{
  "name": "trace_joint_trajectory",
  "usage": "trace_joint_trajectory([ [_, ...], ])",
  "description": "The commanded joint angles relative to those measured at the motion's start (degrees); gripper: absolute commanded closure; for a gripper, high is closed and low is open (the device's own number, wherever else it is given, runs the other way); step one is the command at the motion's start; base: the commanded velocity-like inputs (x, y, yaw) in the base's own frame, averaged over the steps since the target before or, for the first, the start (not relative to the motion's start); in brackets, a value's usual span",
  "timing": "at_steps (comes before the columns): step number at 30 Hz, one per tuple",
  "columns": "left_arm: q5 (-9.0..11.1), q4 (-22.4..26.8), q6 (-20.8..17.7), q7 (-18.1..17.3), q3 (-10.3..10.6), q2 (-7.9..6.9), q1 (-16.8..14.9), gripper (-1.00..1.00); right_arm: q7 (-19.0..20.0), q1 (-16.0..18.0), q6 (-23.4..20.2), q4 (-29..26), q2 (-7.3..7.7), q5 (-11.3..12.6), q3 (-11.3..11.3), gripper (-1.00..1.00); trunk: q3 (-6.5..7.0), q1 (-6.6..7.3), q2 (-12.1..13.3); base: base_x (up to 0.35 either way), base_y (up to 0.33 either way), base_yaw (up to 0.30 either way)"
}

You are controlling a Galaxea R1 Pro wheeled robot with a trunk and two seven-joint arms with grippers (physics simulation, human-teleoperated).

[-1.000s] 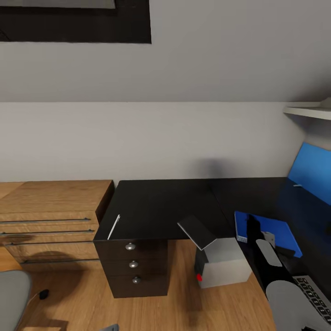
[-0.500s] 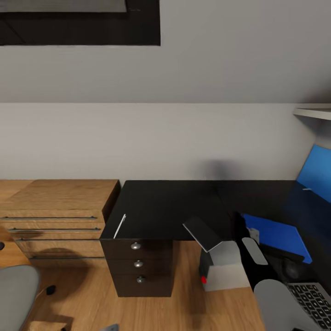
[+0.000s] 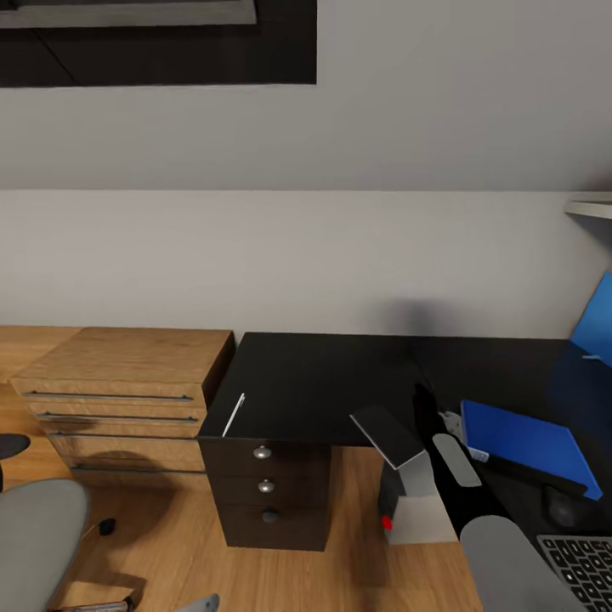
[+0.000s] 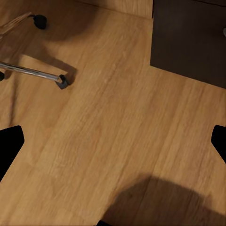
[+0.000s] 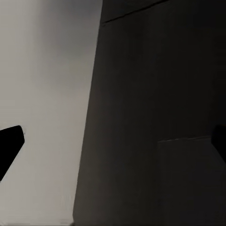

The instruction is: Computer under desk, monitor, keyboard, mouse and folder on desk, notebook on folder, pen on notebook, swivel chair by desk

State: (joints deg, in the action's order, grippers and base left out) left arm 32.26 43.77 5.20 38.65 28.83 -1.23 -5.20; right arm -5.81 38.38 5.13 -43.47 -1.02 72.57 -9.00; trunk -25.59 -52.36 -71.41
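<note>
A matte black desk [image 3: 314, 382] runs along the pale wall, its flat top carrying a thin white pen [image 3: 234, 415] near the front left edge, above a stack of three dark drawers with round metal knobs. Further right on the same top lies a flat, rectangular blue folder [image 3: 523, 442], and a keyboard [image 3: 586, 568] with small dark keys shows at the corner of the head view. A slanted blue panel, probably the monitor [image 3: 597, 327], stands at the right edge. Under the desk sits a boxy grey computer [image 3: 408, 501] with a red spot low on its front and a dark flat panel tilted over it. Beside the desk stands a light wooden dresser [image 3: 127, 382] with grained fronts and slim metal handles. The swivel chair [image 3: 38, 540], grey and rounded, is well apart from the desk on the plank floor [image 4: 113, 127]; its metal legs and black casters show from the left wrist. The left pincer [image 4: 113, 143] is spread wide over the floor, and the right pincer [image 5: 113, 141] likewise gapes wide, facing dark desk surface.
</note>
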Motion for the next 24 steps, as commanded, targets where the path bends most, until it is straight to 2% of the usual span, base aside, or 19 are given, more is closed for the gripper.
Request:
trace_joint_trajectory([
  [1,0.61,0.01,0.5,0.37,0.43,-0.09,-0.07,-1.0,-0.15,-0.03,0.15,-0.9,-0.02,0.62,0.37,-1.0,-0.25,-0.23,-0.45,0.0,0.0,0.006],
  [4,0.61,0.01,0.51,0.4,0.44,-0.09,-0.07,-1.0,-0.16,-0.87,-0.16,-3.54,0.0,0.63,0.87,-1.0,-0.78,-0.89,-1.66,0.0,0.0,0.003],
  [6,0.61,0.0,0.45,0.36,0.44,-0.14,-0.07,-1.0,-0.16,-3.65,-1.84,-7.22,-0.59,0.64,1.42,-1.0,-1.14,-1.33,-2.46,0.0,0.0,0.001],
  [15,0.61,0.0,0.43,0.45,0.38,-0.17,-0.07,-1.0,-0.19,-4.47,-3.64,-8.0,-1.12,0.79,1.89,-1.0,-2.76,-3.3,-6.07,-0.012,0.0,0.0],
  [24,0.61,0.0,0.43,0.43,0.34,-0.17,-0.07,-1.0,-0.37,-4.62,-5.43,-8.07,-1.26,0.9,1.96,-1.0,-4.37,-5.28,-9.68,-0.265,0.0,0.0],
])
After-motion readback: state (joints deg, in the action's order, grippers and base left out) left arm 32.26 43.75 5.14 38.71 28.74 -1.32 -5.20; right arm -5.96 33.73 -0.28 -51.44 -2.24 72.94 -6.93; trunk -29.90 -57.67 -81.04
